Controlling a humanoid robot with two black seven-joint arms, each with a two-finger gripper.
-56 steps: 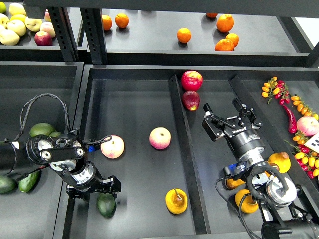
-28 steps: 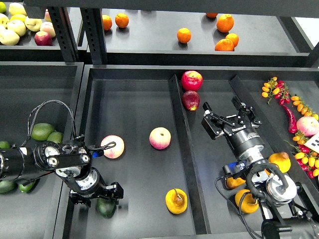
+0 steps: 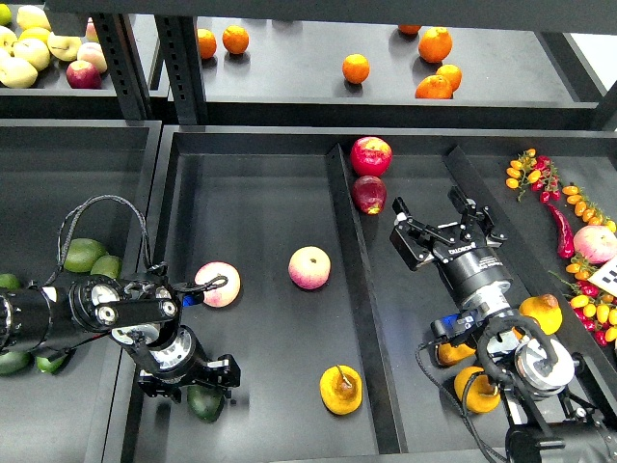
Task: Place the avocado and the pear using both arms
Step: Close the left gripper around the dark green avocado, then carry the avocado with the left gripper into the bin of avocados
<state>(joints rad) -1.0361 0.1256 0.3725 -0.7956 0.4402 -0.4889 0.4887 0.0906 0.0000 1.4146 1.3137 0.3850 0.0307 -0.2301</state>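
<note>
The dark green avocado (image 3: 204,405) lies on the floor of the middle tray (image 3: 260,212) near its front left corner. My left gripper (image 3: 185,378) hangs right over the avocado's near side with its fingers partly closed, and it partly hides the fruit. The golden pear (image 3: 341,390) with a brown stem lies in the same tray at the front right, apart from both grippers. My right gripper (image 3: 445,224) is open and empty above the right tray, pointing away from me.
Two pink-cream peaches (image 3: 218,285) (image 3: 309,267) lie mid-tray. Two red apples (image 3: 370,155) sit by the divider wall (image 3: 347,280). Pale green fruits (image 3: 85,256) fill the left bin. More yellow pears (image 3: 541,313) lie under my right arm. Oranges (image 3: 356,68) sit on the shelf.
My left arm has barely moved, but its gripper has partly closed over the avocado, which stayed in place. The right arm has barely moved.
</note>
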